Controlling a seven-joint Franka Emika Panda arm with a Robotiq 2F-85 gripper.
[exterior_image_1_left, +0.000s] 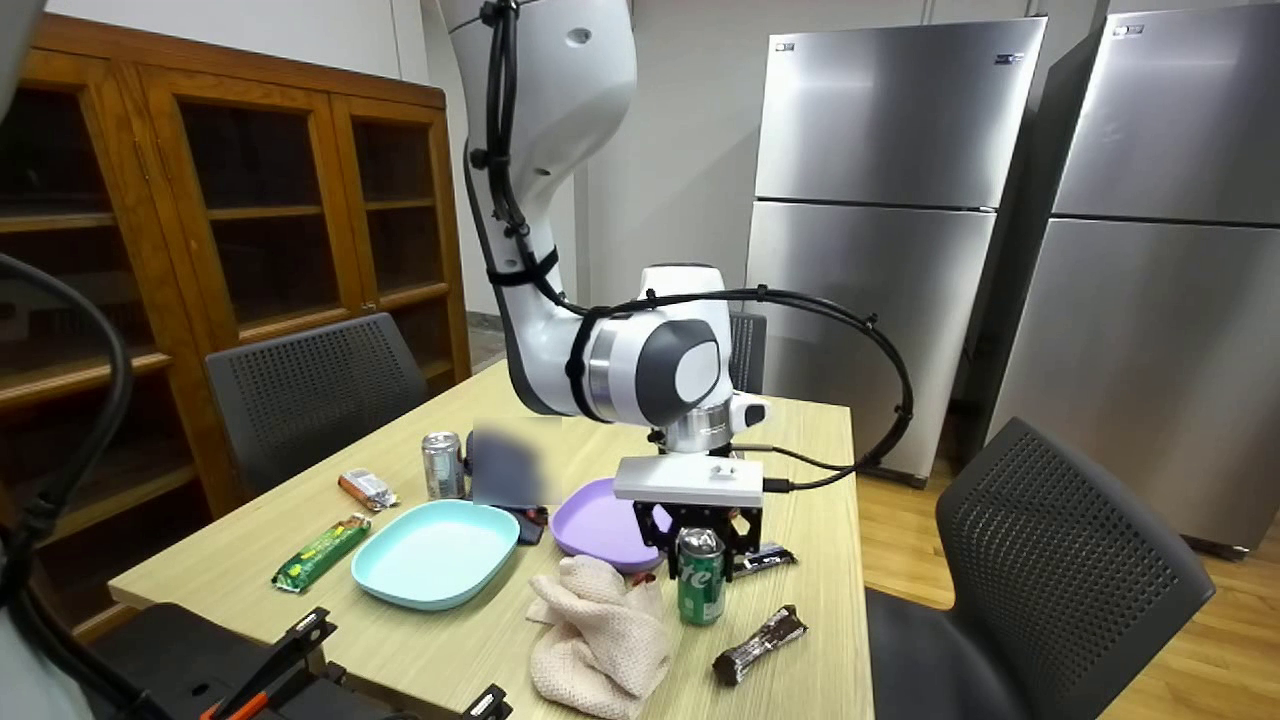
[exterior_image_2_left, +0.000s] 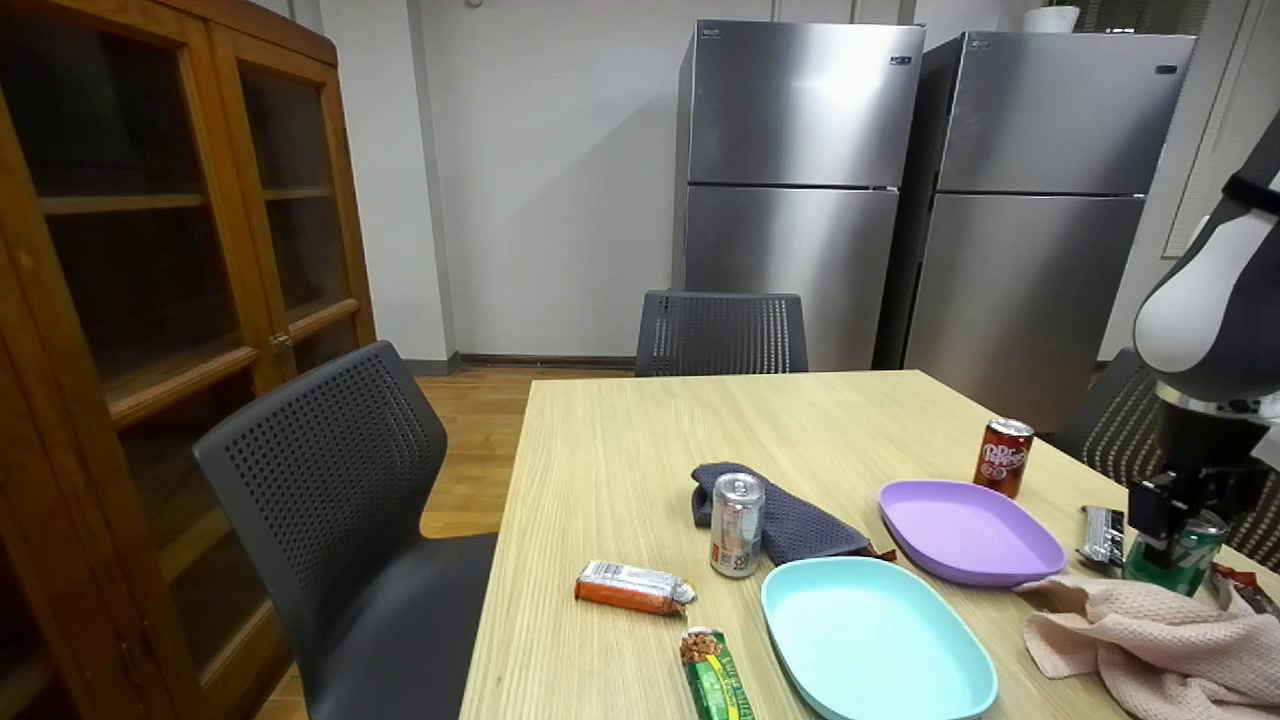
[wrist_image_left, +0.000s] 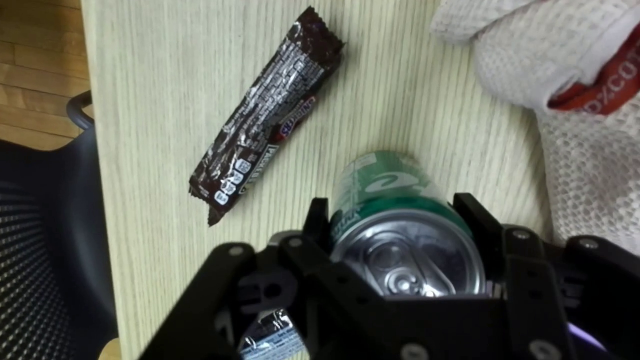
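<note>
In an exterior view, the gripper points down over the table and has hold of a green can, which is upright; a beige cloth lies just beside the can, and a brown wrapped bar lies near it. In an exterior view, the cloth shows in front of the green can; a purple plate and a red Dr Pepper can are noted nearby. In the wrist view, the fingers are spread only to the green can's width, one against each side below its top; the bar, marked Snickers, lies apart from the gripper.
</note>
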